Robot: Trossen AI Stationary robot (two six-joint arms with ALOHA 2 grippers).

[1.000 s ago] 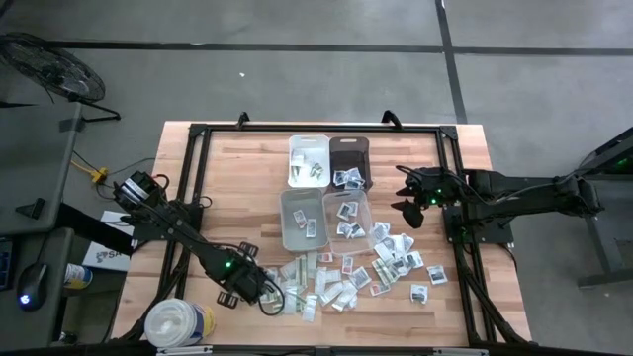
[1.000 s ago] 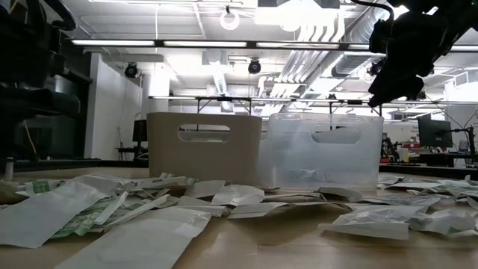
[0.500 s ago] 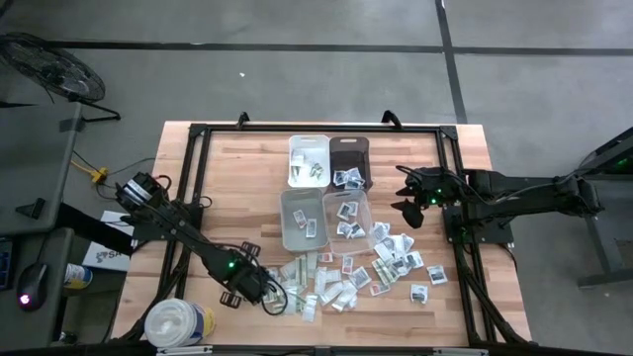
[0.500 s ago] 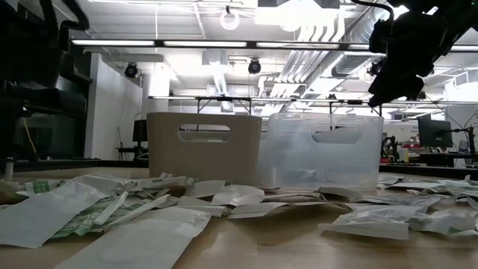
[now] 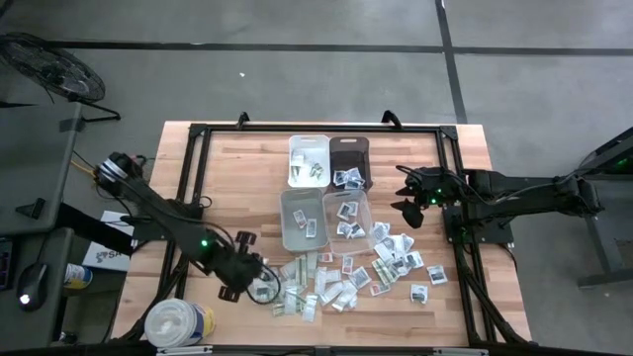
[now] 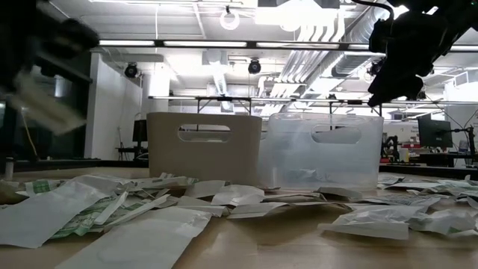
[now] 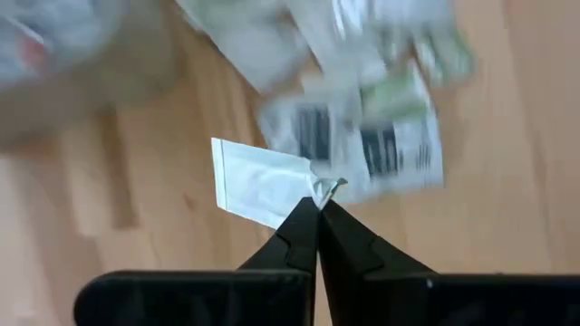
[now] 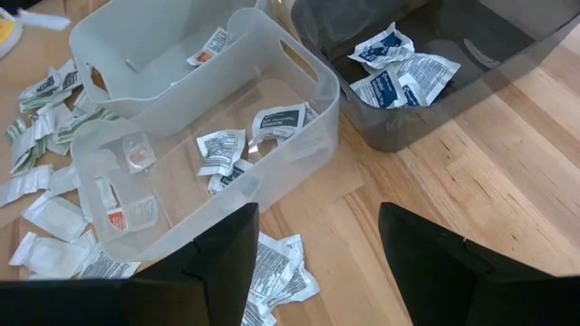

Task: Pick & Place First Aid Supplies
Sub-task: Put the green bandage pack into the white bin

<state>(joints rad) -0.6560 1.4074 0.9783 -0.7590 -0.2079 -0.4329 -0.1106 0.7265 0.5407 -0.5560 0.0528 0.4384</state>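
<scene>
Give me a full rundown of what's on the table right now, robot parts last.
Packets: dozens, white with dark or green print, loose on the table's near half, some in bins.
Held packet: one, white, pinched at its corner in the left hand.
Bins: four, two pale, one clear, one dark, table centre.
Tub: one, white, near-left corner.
Table: one, wood.
Left hand: shut on the packet, near-left.
Right hand: open, beside the bins.
</scene>
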